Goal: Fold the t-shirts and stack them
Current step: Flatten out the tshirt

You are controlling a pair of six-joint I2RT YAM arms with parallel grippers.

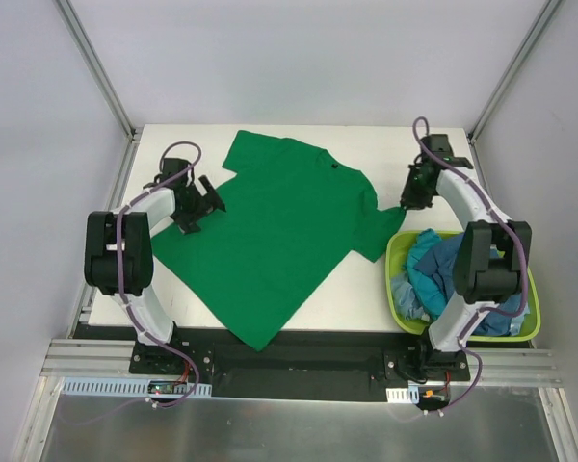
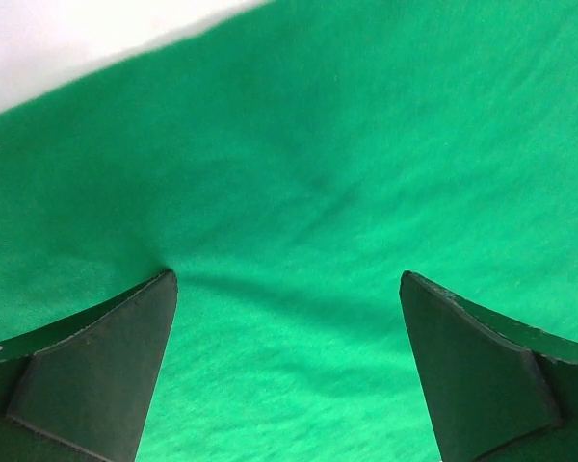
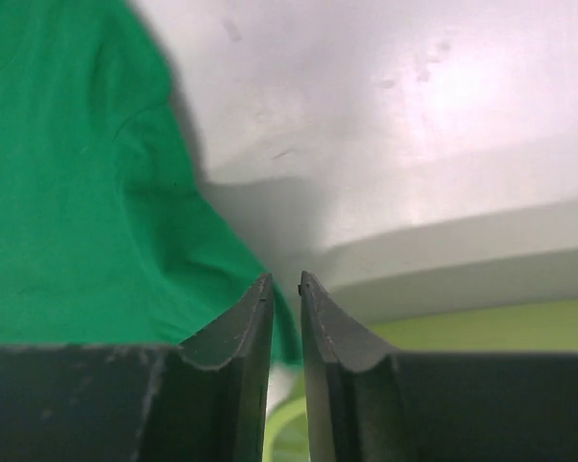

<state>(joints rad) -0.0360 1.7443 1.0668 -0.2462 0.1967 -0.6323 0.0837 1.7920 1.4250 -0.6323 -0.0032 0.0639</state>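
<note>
Nearest the lens on the left wrist, the left fingers (image 2: 96, 385) stand wide apart, their tips low over the green t-shirt (image 2: 318, 192), with nothing held between them. The cloth fills almost the whole of that view and creases softly between the two tips.

On the right wrist, the right fingers (image 3: 241, 337) are almost together. Only a thin slit is left between them, and we see green cloth in it. They sit at the edge of one green sleeve, with the pale bench (image 3: 414, 144) beyond and a lime strip of the basket (image 3: 462, 327) just beside them.

From above, the green t-shirt (image 1: 279, 241) lies spread flat and aslant across the bench (image 1: 366, 298). Its collar is toward the far right and its hem toward the near left. One sleeve reaches the far left corner of the basket (image 1: 394, 274). The blue and teal t-shirts (image 1: 433, 269) lie heaped inside that basket, partly hidden by the right arm.
</note>
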